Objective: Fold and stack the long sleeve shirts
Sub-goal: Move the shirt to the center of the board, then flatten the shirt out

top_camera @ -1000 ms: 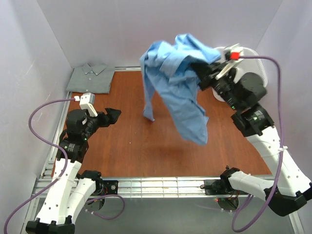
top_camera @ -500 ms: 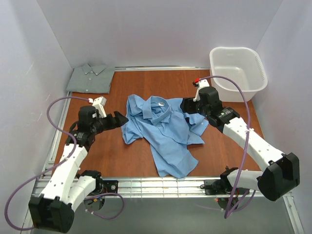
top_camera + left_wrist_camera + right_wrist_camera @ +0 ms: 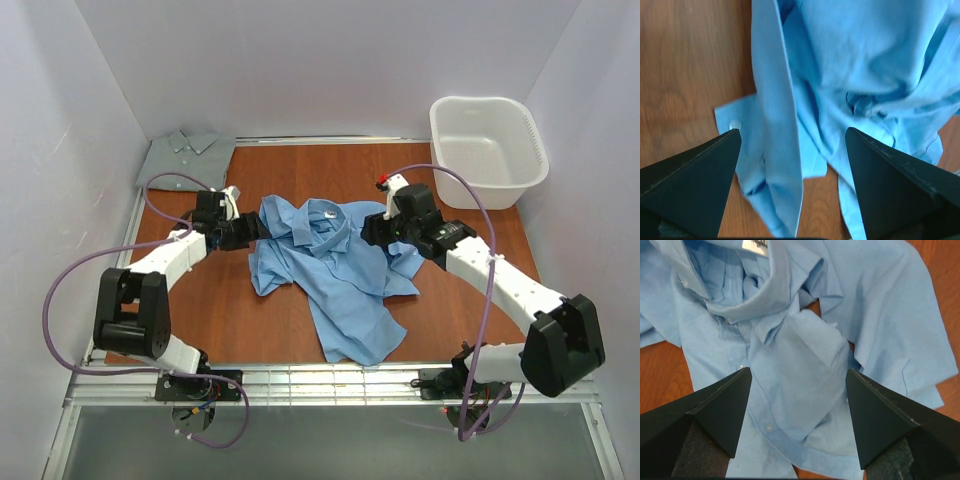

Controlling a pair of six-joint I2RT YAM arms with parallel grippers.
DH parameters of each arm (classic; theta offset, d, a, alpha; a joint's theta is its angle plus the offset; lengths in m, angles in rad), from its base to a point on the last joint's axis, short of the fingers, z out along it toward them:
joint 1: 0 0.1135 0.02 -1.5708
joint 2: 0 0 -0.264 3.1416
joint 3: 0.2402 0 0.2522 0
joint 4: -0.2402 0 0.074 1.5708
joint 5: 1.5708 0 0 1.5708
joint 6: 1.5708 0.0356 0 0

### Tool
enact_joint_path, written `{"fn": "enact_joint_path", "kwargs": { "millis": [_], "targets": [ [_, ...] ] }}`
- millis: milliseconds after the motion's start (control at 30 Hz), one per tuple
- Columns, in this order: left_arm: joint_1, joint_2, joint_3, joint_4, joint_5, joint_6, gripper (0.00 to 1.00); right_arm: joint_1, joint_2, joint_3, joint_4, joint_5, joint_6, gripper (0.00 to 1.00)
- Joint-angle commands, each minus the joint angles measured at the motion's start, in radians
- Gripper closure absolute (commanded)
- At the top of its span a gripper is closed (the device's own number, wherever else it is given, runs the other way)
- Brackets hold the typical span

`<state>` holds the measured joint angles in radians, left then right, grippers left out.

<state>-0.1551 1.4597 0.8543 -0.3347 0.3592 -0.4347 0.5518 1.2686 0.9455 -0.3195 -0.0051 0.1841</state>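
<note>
showing only overhead: folded grey-green shirt (image 3: 186,160), basket (image 3: 495,192)

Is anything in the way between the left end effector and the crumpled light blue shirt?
Nothing visible. The left end effector hovers open directly over the crumpled light blue cloth shirt.

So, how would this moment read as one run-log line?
blue shirt: crumpled, unfolded | grey-green shirt: folded, far-left corner | left end effector: open | right end effector: open

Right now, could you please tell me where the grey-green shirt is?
In the top view, the grey-green shirt lies folded in the far left corner of the table, beyond the left gripper and apart from the blue shirt.
</note>
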Motion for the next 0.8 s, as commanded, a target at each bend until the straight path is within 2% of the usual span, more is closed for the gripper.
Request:
{"fn": "enact_joint_path", "kwargs": {
  "millis": [0, 167, 367, 400, 433, 533, 567, 633, 667, 733, 767],
  "targets": [
    [-0.004, 0.051, 0.08, 0.052, -0.017, 0.024, 0.22, 0.003, 0.063, 0.096, 0.059, -0.05, -0.09, 0.28],
    [-0.004, 0.146, 0.114, 0.06, -0.036, 0.039, 0.31, 0.003, 0.204, 0.196, 0.112, -0.117, -0.139, 0.29],
    [-0.004, 0.211, 0.135, 0.074, -0.028, 0.048, 0.53, 0.002, 0.359, 0.295, 0.157, -0.196, -0.153, 0.29],
    [-0.004, 0.218, 0.137, 0.072, -0.028, 0.053, 0.58, 0.003, 0.379, 0.308, 0.16, -0.203, -0.155, 0.3],
    [-0.004, 0.225, 0.143, 0.074, -0.031, 0.054, 0.68, 0.003, 0.415, 0.317, 0.161, -0.205, -0.156, 0.3],
    [-0.004, 0.237, 0.153, 0.074, -0.045, 0.063, 0.78, 0.003, 0.481, 0.354, 0.163, -0.2, -0.167, 0.36],
    [-0.004, 0.234, 0.157, 0.074, -0.06, 0.067, 0.89, 0.003, 0.495, 0.37, 0.162, -0.196, -0.172, 0.43],
    [-0.004, 0.229, 0.166, 0.072, -0.072, 0.074, 1.0, 0.003, 0.535, 0.389, 0.163, -0.184, -0.181, 0.51],
    [-0.004, 0.225, 0.17, 0.068, -0.091, 0.077, 1.0, 0.002, 0.544, 0.395, 0.162, -0.18, -0.181, 0.68],
    [-0.004, 0.203, 0.184, 0.05, -0.118, 0.088, 1.0, 0.003, 0.558, 0.42, 0.148, -0.161, -0.208, 0.86],
    [-0.004, 0.192, 0.208, 0.021, -0.14, 0.093, 1.0, 0.002, 0.555, 0.429, 0.145, -0.154, -0.215, 0.98]
  ]
}}
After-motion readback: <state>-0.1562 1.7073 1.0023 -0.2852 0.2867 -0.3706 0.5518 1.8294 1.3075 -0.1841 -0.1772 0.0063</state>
